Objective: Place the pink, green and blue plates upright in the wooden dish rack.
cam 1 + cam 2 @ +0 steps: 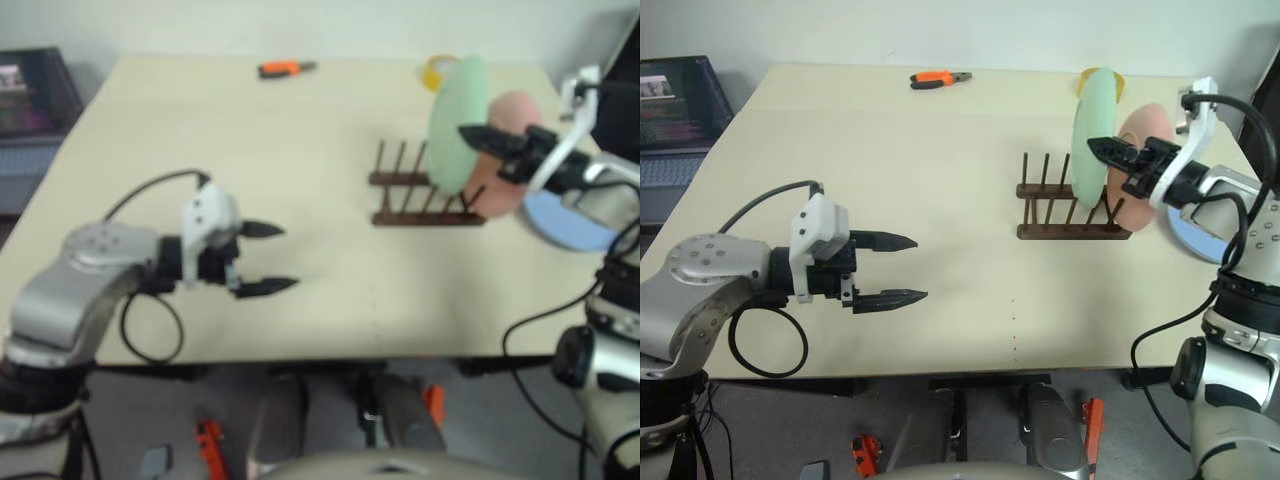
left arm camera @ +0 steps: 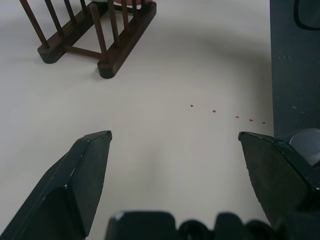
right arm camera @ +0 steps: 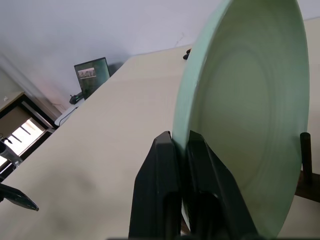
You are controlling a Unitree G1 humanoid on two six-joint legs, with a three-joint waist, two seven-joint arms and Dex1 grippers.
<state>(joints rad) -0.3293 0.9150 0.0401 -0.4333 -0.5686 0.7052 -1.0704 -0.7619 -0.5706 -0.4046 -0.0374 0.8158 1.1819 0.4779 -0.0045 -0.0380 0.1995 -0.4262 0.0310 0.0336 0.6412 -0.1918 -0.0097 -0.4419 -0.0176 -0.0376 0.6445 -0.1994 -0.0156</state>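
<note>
Two plates at the rack (image 1: 1072,212), one not yet. The rack sits toward the table's (image 1: 940,150) right edge, rails running left-right, pegs up.

Right claw (image 1: 1110,155) is clamped shut on the rim of the green plate (image 1: 1092,135); the wrist view shows both fingers pinching the edge, one on each face. The plate is on edge, faces pointing left and right along the rails, long axis near vertical with the top tipped slightly toward the far edge. Its bottom edge is down among the right-end pegs; can't tell if it's seated or just hanging in the grip. My read: a rim pinch keeps the plate edge-on so it can drop between peg pairs.

Pink plate (image 1: 1140,170) stands just right of the green one, at the rack's right end, also roughly upright and leaning right. Can't tell if it's in a slot or propped against the end.

Blue plate (image 1: 1190,238) lies flat at the right edge, partly behind the right arm. Not racked yet.

Left claw (image 1: 888,268) is wide open, holding nothing, and hovers over bare table near the front-left, fingers pointing right toward the rack. Looks parked clear of the work.
</note>
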